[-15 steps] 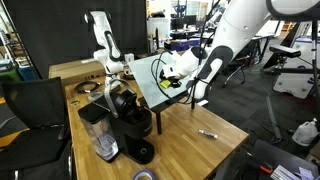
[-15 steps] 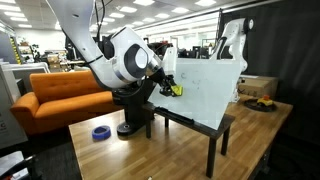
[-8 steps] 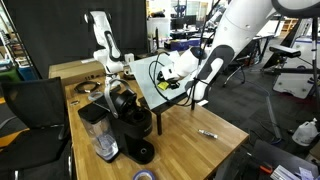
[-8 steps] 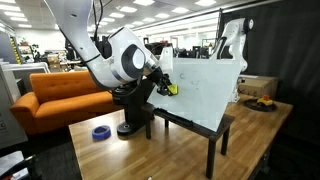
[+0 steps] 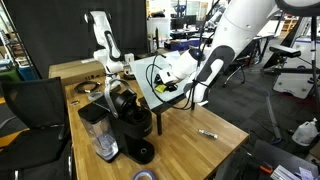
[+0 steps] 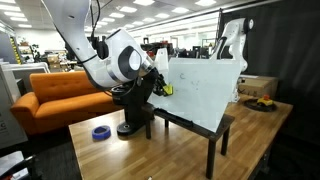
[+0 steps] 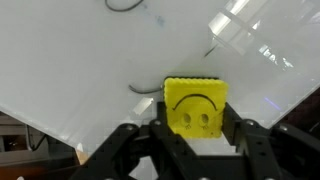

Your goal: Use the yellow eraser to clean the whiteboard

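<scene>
One yellow eraser (image 7: 195,103), a bright square bearing a smiley face, sits low at the centre of the wrist view, clamped between the jaws, apparently touching the one whiteboard (image 7: 80,60).

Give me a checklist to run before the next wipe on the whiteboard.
1. Grip: ok. The gripper is shut on the yellow eraser.
2. Eraser pressed on the whiteboard: cannot tell; contact is not visible.
3. Board clean: not ok. A dark stroke lies beside the eraser, a scribble above.
4. Wiping path free: ok. The black marker lies on the table, off the board.
</scene>
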